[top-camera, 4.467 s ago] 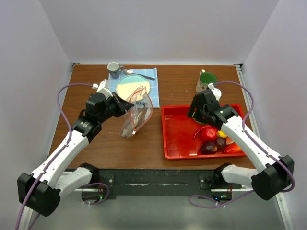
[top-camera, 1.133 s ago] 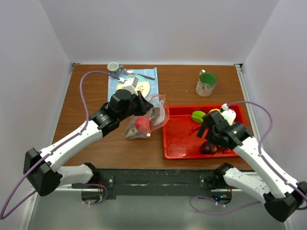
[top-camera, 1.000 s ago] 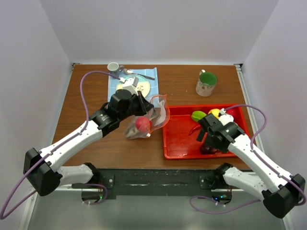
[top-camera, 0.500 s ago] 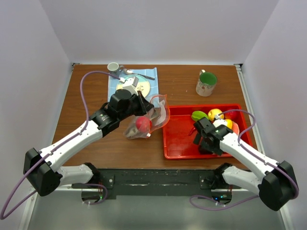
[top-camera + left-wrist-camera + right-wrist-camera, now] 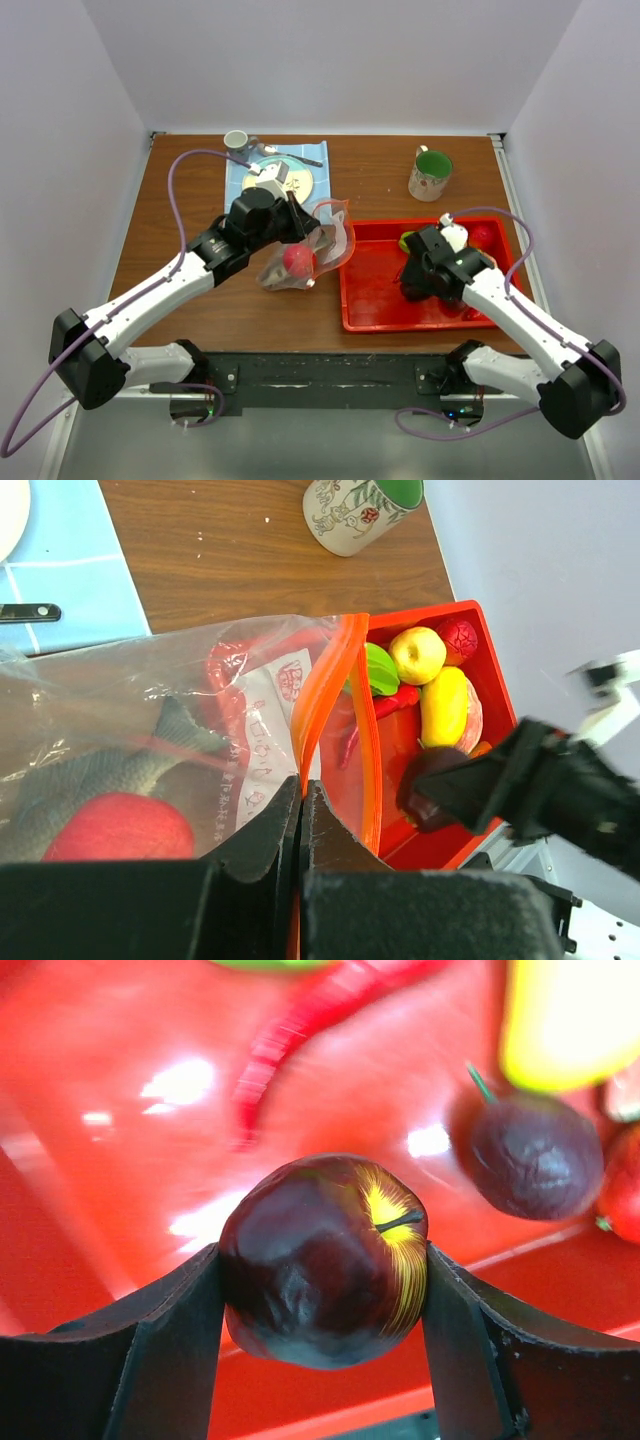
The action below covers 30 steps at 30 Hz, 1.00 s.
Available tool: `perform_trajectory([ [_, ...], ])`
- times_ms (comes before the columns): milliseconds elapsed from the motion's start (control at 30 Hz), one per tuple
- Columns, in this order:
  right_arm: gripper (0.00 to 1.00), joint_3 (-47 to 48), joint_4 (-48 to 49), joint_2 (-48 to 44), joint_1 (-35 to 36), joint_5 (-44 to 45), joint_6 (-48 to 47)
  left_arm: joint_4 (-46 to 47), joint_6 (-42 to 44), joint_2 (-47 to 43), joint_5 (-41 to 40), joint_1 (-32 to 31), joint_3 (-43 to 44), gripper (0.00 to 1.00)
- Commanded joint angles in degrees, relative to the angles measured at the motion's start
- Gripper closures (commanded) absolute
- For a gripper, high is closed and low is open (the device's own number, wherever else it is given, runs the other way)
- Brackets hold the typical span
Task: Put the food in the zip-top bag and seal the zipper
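My left gripper (image 5: 301, 785) is shut on the orange-red zipper (image 5: 325, 695) of the clear zip-top bag (image 5: 150, 700), holding its mouth up beside the red tray (image 5: 370, 310). A red apple (image 5: 296, 259) lies inside the bag. My right gripper (image 5: 325, 1270) is shut on a dark purple apple (image 5: 320, 1255) just above the tray floor; in the top view the right gripper (image 5: 412, 285) is over the tray's middle. More food lies in the tray: another dark purple fruit (image 5: 535, 1155), a red chili (image 5: 310, 1020), a green piece (image 5: 378, 668), a yellow apple (image 5: 417, 653) and a yellow mango (image 5: 445, 705).
A patterned cup with green filling (image 5: 431, 172) stands behind the tray. A blue mat (image 5: 240, 180) with a plate, cutlery and a grey mug (image 5: 236, 140) lies at the back left, behind the left arm.
The right gripper has come down toward the tray's front and closed on the dark purple apple. The left gripper and bag have moved toward the tray.
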Motion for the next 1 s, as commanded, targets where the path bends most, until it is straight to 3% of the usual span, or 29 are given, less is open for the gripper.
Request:
perform_trajectory([
  [0, 0.91, 9.3, 2.5, -3.2, 0.0, -6.7, -6.9, 2.1, -0.5, -0.2, -1.2, 0.4, 0.5, 1.00],
  [100, 0.91, 15.0, 6.0, -1.6, 1.1, -12.6, -9.6, 2.1, -0.7, 0.4, -1.2, 0.4, 1.3, 1.00],
  [333, 0.91, 31.1, 9.6, 8.4, 11.1, -10.5, -10.2, 1.8, -1.3, 1.3, -1.0, 0.4, 2.3, 1.00],
  [433, 0.88, 33.3, 11.4, 13.4, 13.6, -10.3, -9.9, 1.5, -1.7, 1.1, -1.3, 0.4, 2.5, 1.00],
  [533, 0.70, 32.5, 14.9, 17.4, 13.8, -10.1, -9.5, 1.1, -1.8, 0.5, -1.6, 0.4, 3.0, 1.00],
  [567, 0.53, 32.5, 16.0, 18.4, 13.8, -10.4, -9.5, 1.1, -2.0, 0.2, -1.5, 0.4, 3.1, 1.00],
  [633, 0.38, 34.4, 16.1, 21.7, 13.8, -10.6, -9.7, 0.7, -2.5, -0.4, -1.7, 0.4, 3.2, 1.00],
  [667, 0.24, 35.1, 15.2, 22.4, 13.7, -10.6, -9.7, 0.5, -2.6, -1.0, -1.9, 0.4, 3.2, 1.00],
  [733, 0.14, 36.6, 15.0, 23.2, 13.7, -10.3, -10.1, -0.1, -2.7, -1.6, -2.6, 0.4, 3.2, 1.00],
  [767, 0.05, 37.0, 14.8, 23.2, 13.7, -10.2, -10.4, -0.4, -2.7, -2.3, -3.0, 0.4, 3.1, 1.00],
  [967, 0.01, 36.8, 12.5, 20.0, 13.8, -8.8, -11.9, -1.5, -2.6, -3.6, -4.5, 1.3, 2.0, 1.00],
])
